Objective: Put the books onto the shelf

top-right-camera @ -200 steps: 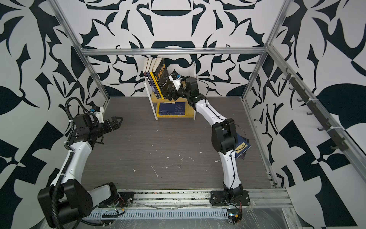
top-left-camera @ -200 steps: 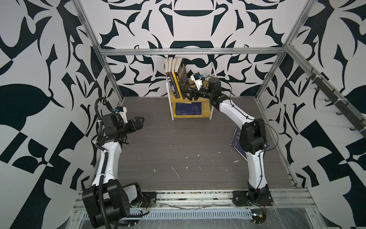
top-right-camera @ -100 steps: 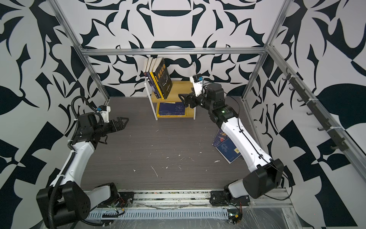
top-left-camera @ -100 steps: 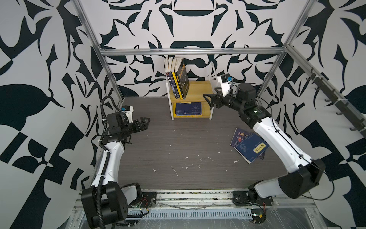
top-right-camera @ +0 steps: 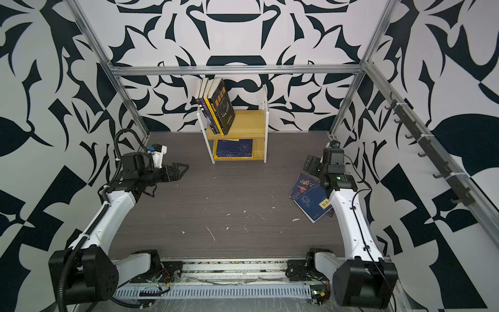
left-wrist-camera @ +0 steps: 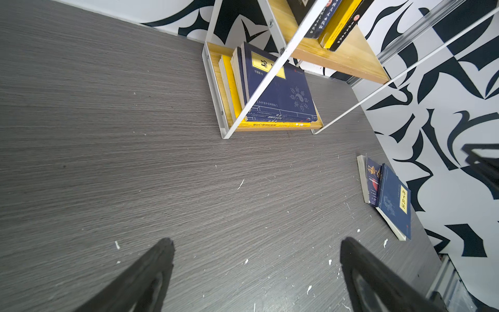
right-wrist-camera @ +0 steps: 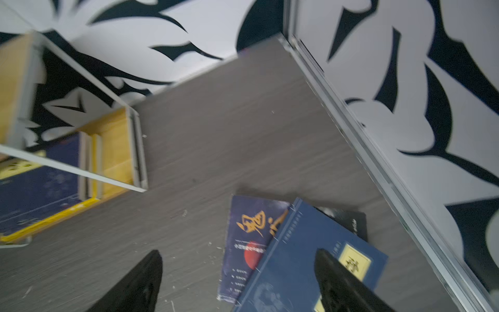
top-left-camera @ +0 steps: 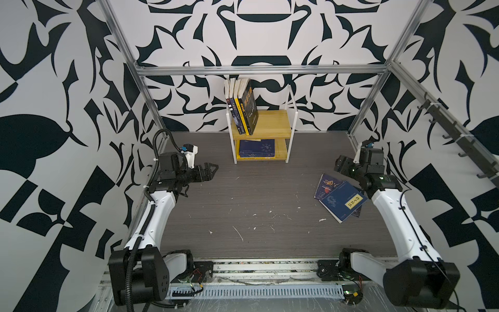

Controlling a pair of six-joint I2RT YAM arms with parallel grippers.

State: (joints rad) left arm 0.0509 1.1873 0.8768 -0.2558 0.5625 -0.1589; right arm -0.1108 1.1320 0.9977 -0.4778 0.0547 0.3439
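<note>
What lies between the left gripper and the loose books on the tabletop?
Only bare grey tabletop with small white flecks separates the left gripper and the loose books, in both top views.

A two-tier wooden shelf (top-left-camera: 275,124) stands at the back of the grey table (top-left-camera: 243,205). Upright paperbacks (top-left-camera: 247,108) stand on its upper board, at the left; flat navy books (top-left-camera: 256,148) lie on the board below. Overlapping navy paperbacks (top-left-camera: 341,200) lie on the table, right and in front of the shelf.

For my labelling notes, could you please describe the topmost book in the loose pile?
On the grey table, right of the shelf, loose books overlap beside the right arm. The topmost book is blue with a yellow title label; the purple book beneath it bears orange calligraphy.
</note>
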